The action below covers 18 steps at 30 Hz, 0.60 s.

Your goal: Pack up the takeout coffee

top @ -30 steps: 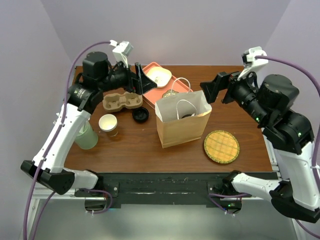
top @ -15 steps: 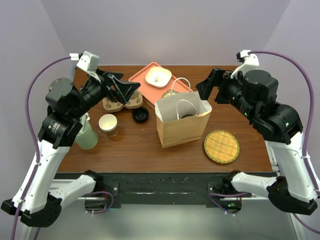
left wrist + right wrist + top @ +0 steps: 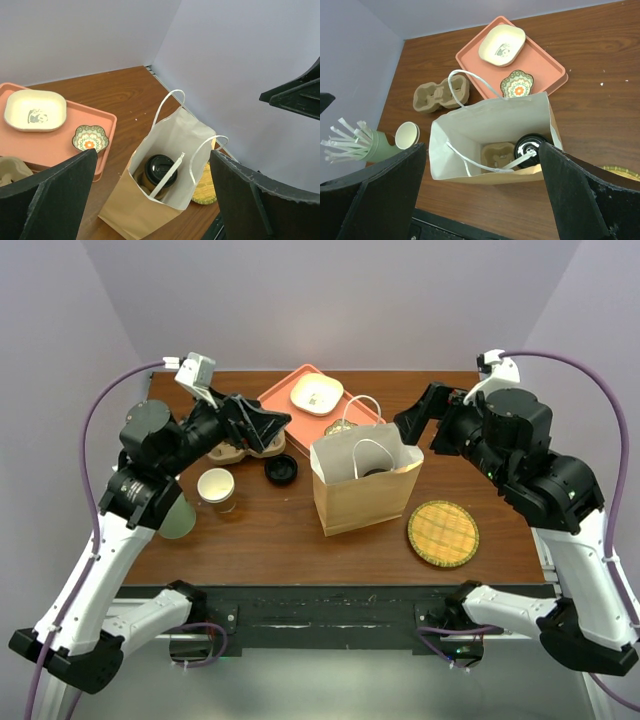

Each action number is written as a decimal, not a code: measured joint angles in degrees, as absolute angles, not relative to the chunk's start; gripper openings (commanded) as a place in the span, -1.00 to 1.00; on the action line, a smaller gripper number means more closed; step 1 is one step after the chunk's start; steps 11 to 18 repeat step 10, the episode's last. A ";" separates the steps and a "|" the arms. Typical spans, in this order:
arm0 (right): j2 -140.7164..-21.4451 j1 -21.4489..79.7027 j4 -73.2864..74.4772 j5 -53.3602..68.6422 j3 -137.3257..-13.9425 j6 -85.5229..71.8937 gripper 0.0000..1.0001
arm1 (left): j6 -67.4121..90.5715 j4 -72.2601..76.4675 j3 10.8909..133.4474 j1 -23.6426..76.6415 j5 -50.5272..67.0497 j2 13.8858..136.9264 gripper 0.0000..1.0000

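Both arms hover empty: the left end effector (image 3: 268, 430) and right end effector (image 3: 418, 412) are spread wide. The takeout coffee (image 3: 530, 146) stands inside the paper bag (image 3: 365, 495), so packing looks done; next, probably just pull clear.

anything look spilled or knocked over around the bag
Nothing stands out: the takeout coffee sits upright, lid on, inside the paper bag, and no spill shows on the table.

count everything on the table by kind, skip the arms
paper bag: 1
cups: 3 (takeout coffee, lidless cup, green stirrer cup)
carriers: 2 (table carrier, bagged carrier)
loose lid: 1
pink tray: 1
dishes: 2 (cream dish, floral dish)
woven mat: 1
total: 11
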State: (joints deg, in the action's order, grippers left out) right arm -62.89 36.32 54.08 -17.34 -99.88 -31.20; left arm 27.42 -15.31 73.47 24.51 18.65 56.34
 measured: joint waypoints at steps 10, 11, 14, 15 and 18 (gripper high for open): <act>-62.61 36.32 53.98 -17.52 -99.55 -31.57 0.97 | 28.12 -13.76 73.47 24.51 19.38 55.24 1.00; -62.61 36.32 53.98 -17.52 -99.55 -31.57 0.97 | 28.12 -13.76 73.47 24.51 19.38 55.24 1.00; -62.61 36.32 53.98 -17.52 -99.55 -31.57 0.97 | 28.12 -13.76 73.47 24.51 19.38 55.24 1.00; -62.61 36.32 53.98 -17.52 -99.55 -31.57 0.97 | 28.12 -13.76 73.47 24.51 19.38 55.24 1.00; -62.61 36.32 53.98 -17.52 -99.55 -31.57 0.97 | 28.12 -13.76 73.47 24.51 19.38 55.24 1.00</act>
